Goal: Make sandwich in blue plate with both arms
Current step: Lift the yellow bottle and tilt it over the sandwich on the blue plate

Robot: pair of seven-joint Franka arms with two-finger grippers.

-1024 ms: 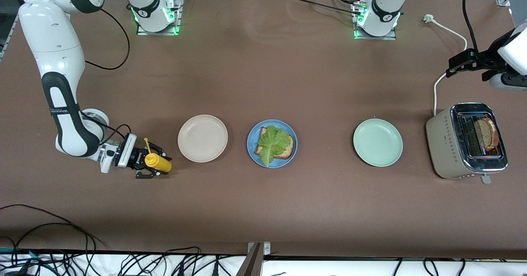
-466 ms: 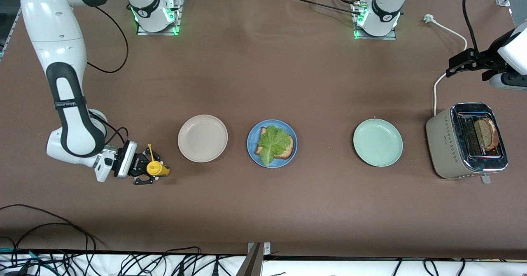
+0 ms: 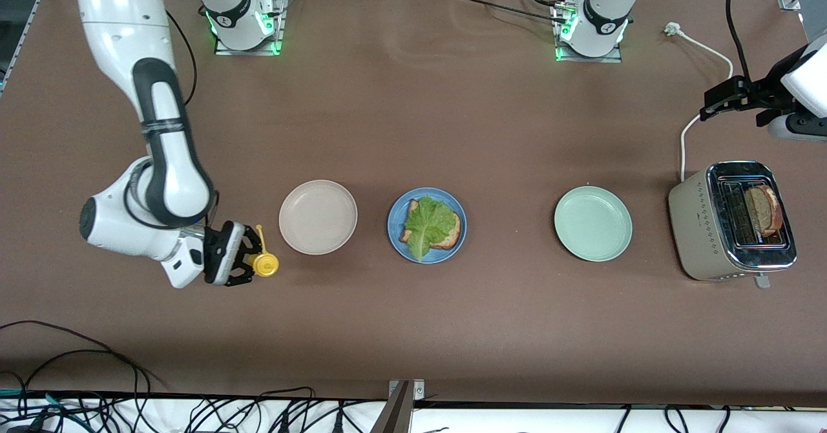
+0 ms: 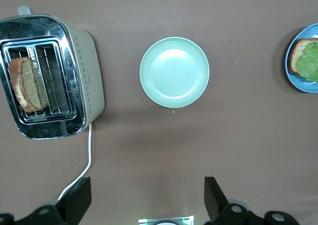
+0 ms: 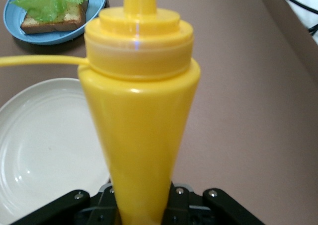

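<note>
Gripping a yellow squeeze bottle (image 3: 264,264) is what the right gripper (image 3: 249,260) is doing, fingers clamped on the bottle's lower body at the right arm's end of the surface (image 3: 413,329), just beside the beige plate (image 3: 318,216). From the right wrist view the bottle (image 5: 141,115) fills most of the shot, nozzle pointing up in the picture, with its thin cap strap sticking out sideways over that plate

The blue plate (image 3: 426,225) sits in the middle of the row of three plates, between the beige one and the pale green plate (image 3: 592,223). On it there's one slice of brown toast (image 3: 452,231) with a ruffled lettuce leaf (image 3: 426,223) lying on top, so the sandwich is open, no top slice on it yet. Both plates either side are bare

The toaster (image 3: 731,221) is down at the left arm's end of the surface, white cord trailing off toward the arm bases, and one slice of bread (image 3: 764,210) stands in one of its slots

The left gripper (image 3: 720,99) waits up in the air above the surface near the toaster's cord, not touching anything. In the left wrist view its two fingers (image 4: 214,200) stand spread wide apart with nothing between them, looking down at the toaster (image 4: 49,76) and the green plate (image 4: 174,72)
</note>
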